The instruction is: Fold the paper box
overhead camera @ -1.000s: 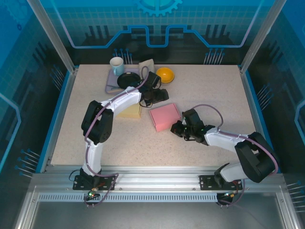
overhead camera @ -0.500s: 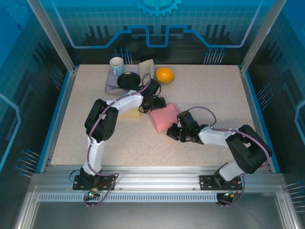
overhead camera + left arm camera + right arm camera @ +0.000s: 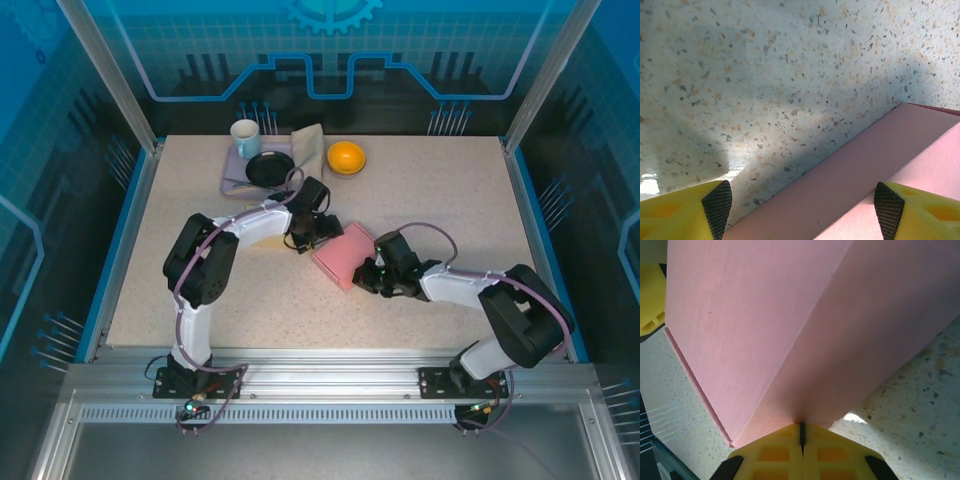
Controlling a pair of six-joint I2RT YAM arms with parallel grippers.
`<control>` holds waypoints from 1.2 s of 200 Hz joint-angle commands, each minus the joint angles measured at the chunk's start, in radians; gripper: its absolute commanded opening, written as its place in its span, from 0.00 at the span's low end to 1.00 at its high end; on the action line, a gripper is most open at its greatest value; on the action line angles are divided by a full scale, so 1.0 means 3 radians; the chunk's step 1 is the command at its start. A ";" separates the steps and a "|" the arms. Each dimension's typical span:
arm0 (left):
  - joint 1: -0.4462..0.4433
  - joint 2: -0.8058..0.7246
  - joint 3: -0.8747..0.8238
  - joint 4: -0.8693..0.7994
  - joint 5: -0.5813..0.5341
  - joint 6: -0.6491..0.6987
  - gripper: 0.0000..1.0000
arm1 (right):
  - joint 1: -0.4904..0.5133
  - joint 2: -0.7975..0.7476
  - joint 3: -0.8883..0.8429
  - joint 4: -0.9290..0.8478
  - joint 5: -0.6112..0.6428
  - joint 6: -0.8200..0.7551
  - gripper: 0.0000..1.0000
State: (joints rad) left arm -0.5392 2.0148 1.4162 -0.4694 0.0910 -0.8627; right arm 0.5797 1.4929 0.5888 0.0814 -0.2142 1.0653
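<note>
The pink paper box (image 3: 343, 256) lies askew near the middle of the table (image 3: 450, 180). The right gripper (image 3: 372, 272), jaws together, has its tips against the box's near side; I cannot tell if any paper is pinched between them. The left gripper (image 3: 312, 233), jaws apart, straddles the box's far-left edge. An orange bowl (image 3: 346, 157) and a mug (image 3: 245, 136) sit by the table's far edge.

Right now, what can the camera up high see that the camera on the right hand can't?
Up high: the white cup, the orange bowl and the black plate at the far side of the table. Right wrist: a close look at the fold line running down the pink box, with the shut right gripper pinching the box's corner. Both: the pink box and the speckled table.
</note>
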 commanded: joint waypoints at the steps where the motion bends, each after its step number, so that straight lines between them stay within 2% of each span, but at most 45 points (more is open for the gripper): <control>1: -0.0073 -0.0035 -0.0052 -0.0306 -0.0045 -0.0230 0.79 | 0.0055 -0.0107 -0.0110 0.0012 -0.0139 0.0214 0.00; 48: -0.0098 0.0003 -0.0154 -0.0392 -0.0105 -0.0381 0.78 | 0.0095 -0.0415 -0.0248 -0.0293 -0.0022 0.0204 0.01; 99: -0.0147 0.0002 -0.0192 -0.0434 -0.0128 -0.0476 0.78 | 0.0300 -0.0454 -0.0240 -0.0151 -0.0032 0.0438 0.00; 191: -0.0249 0.0003 -0.0247 -0.0438 -0.0099 -0.0635 0.78 | 0.0343 -0.0267 -0.0455 0.0258 0.0104 0.0731 0.00; 240: -0.0356 -0.0062 -0.0415 -0.0337 -0.0039 -0.0860 0.78 | 0.0353 -0.0226 -0.0508 0.0516 0.0137 0.0903 0.00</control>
State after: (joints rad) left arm -0.6083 1.9820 1.3621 -0.4580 0.0673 -1.0756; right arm 0.6739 1.4097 0.4377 0.1703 -0.1917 1.2961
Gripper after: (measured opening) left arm 0.781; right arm 0.044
